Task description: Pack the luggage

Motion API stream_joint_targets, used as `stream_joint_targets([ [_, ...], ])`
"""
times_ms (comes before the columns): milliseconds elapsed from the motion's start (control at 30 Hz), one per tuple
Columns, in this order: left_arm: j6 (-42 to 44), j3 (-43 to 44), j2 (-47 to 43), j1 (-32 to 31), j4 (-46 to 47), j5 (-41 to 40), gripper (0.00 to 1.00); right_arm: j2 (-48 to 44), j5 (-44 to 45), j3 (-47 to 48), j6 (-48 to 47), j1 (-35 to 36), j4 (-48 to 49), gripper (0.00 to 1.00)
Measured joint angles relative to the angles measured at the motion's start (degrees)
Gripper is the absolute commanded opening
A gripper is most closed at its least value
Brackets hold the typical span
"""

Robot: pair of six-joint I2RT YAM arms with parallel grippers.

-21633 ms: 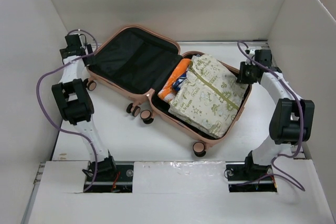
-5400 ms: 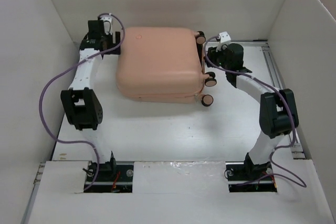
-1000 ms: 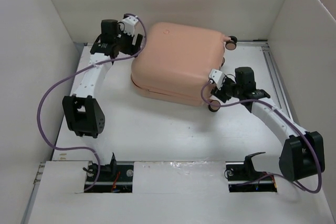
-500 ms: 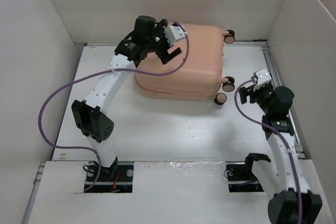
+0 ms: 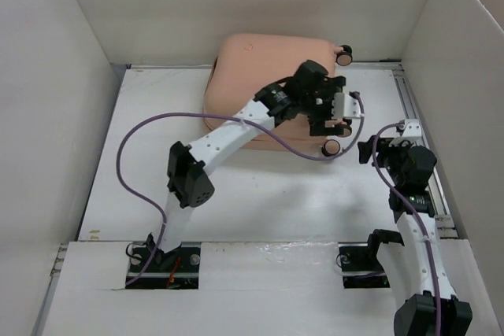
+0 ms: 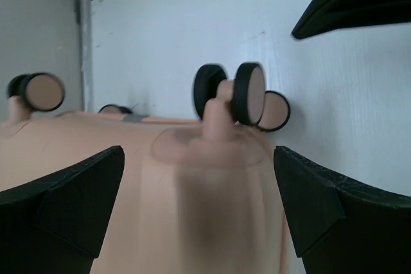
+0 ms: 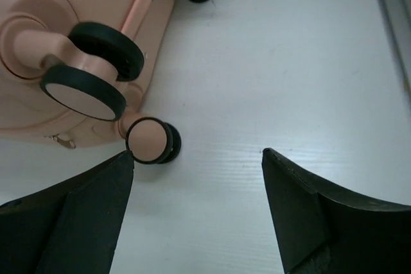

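left gripper [image 6: 199, 210] swinging across closed luggage [image 5: 252, 76] to its right-end wheels [image 7: 87, 88], splayed, empty | right gripper [image 7: 196, 210] retreating near-right, splayed, empty | packing looking practically finished

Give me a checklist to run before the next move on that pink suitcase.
1. Luggage shell closed and lying flat: ok.
2. Zip fastened all round: cannot tell.
3. Left end effector open and empty, over the wheel end: ok.
4. Right end effector open and empty, off the luggage, facing its wheels: ok.
5. Left arm's purple cable free of the nearest wheel: cannot tell.
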Motion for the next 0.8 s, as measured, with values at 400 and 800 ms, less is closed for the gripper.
stream_joint_targets([
  [400, -1.38, 8.15, 13.22, -5.16, -1.31, -3.15, 0.99, 2.40, -0.96, -4.76, 5.40, -0.02, -0.85, 0.83],
  [800, -5.62, 8.76, 16.94, -5.16, 6.38, -11.98, 0.79, 12.22, -3.61, -5.03, 1.88, -0.72, 2.60, 0.82],
])
